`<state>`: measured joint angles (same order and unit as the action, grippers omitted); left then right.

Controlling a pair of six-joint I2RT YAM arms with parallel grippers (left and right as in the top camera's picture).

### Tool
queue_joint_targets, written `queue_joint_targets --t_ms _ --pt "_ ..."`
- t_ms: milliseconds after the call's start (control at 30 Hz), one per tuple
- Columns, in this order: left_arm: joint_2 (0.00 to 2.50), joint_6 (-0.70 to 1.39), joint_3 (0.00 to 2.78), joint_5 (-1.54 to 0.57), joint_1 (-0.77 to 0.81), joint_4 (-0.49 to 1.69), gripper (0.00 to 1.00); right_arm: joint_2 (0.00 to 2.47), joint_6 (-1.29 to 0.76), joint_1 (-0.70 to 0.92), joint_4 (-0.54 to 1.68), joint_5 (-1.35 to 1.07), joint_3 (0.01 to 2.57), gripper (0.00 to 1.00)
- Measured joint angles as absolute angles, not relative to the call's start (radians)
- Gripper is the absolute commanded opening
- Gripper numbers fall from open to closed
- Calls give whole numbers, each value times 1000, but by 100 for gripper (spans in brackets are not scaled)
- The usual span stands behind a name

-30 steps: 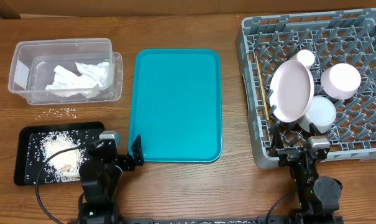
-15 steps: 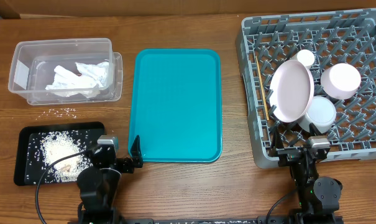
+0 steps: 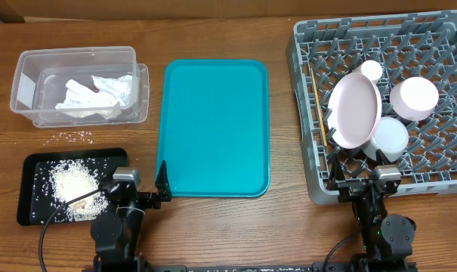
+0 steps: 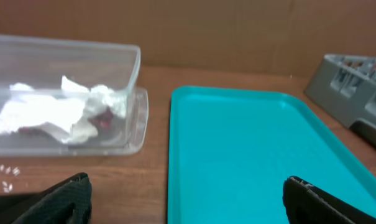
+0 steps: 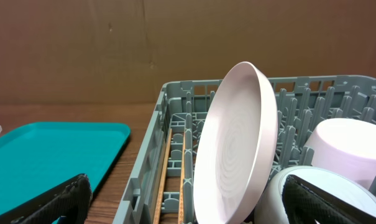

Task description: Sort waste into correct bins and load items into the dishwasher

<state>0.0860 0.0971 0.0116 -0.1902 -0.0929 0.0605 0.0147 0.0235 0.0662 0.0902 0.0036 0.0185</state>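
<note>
The clear tub [image 3: 28, 64] at the back left holds crumpled white napkins [image 3: 96, 94], with a red scrap showing in the left wrist view [image 4: 104, 118]. The black tray [image 3: 32, 204] at the front left holds white rice [image 3: 68, 181]. Loose rice grains [image 3: 75, 137] lie on the table between them. The grey dish rack [image 3: 304, 45] at the right holds an upright white plate [image 3: 354, 111], a pale pink bowl [image 3: 414, 98], a small white cup [image 3: 372, 70], a pale bowl [image 3: 390, 137] and chopsticks [image 3: 316, 113]. My left gripper [image 4: 188, 205] is open and empty at the teal tray's front left corner. My right gripper [image 5: 188, 202] is open and empty at the rack's front edge.
The large teal tray [image 3: 213, 128] lies in the middle of the table, with nothing on it. A brown cardboard wall stands behind the table. Bare wood shows between the teal tray and the rack [image 3: 288, 128].
My left arm has risen a little. The right arm and all objects have not moved.
</note>
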Motion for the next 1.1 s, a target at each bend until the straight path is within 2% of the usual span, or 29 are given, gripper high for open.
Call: queue_joint_targets --t_ms 167,867,1100 --pt "17 97 12 -190 -93 60 100 15 23 66 90 3 19 100" --pt "17 96 12 -146 -91 65 100 15 23 66 90 4 19 100" --pt "17 43 12 -141 -38 65 100 15 23 66 90 3 19 100"
